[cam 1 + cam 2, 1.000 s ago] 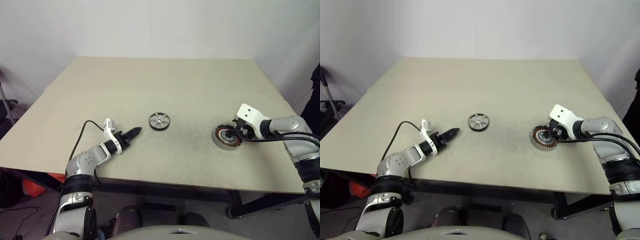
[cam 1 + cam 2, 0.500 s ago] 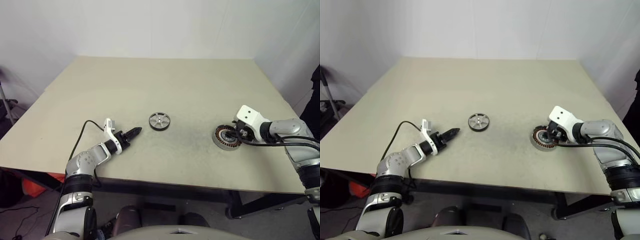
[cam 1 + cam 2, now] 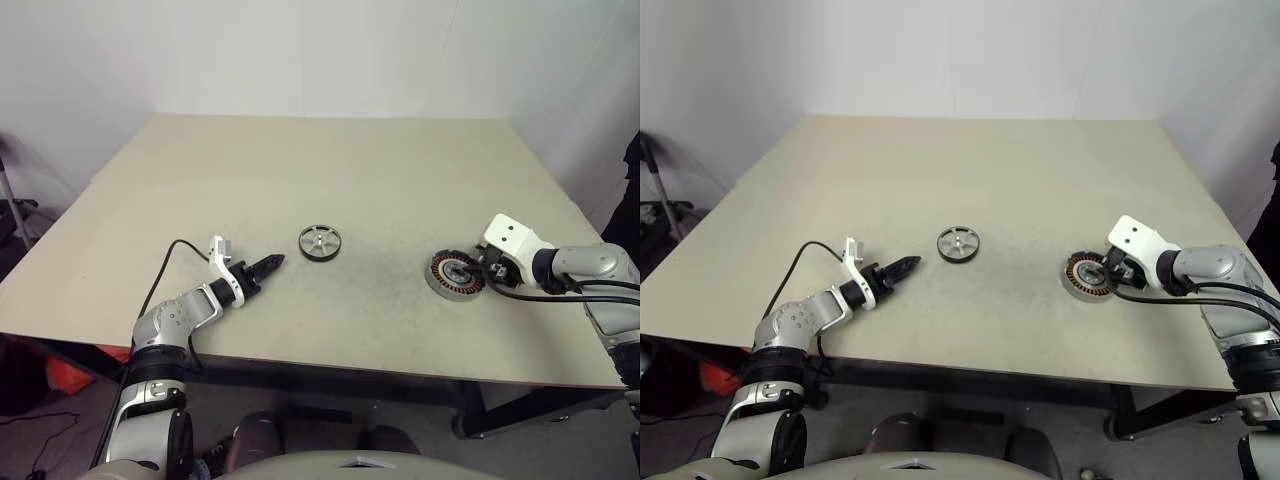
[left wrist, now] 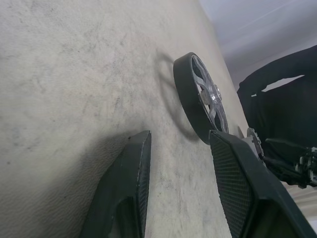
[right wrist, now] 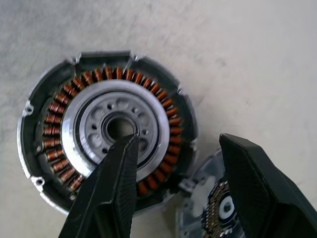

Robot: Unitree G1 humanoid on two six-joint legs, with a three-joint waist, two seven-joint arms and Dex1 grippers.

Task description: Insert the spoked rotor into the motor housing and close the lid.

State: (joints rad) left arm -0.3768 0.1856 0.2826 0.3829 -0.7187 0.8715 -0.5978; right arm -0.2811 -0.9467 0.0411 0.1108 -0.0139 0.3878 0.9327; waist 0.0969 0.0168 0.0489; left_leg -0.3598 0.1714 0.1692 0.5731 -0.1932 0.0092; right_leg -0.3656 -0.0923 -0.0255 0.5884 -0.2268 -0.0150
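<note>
Right wrist view: right claw [image 5: 173,198] open, empty, above motor housing [image 5: 106,131], lid [image 5: 218,208] adjacent. Left claw [image 4: 181,183] open, empty, facing spoked rotor [image 4: 200,101] on worktop [image 3: 330,180], likely for pickup.

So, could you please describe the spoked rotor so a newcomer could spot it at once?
On the beige table, look near the middle, just ahead of the left gripper. The spoked rotor is a dark-rimmed wheel with silver spokes; the motor housing shows copper coils instead.
</note>
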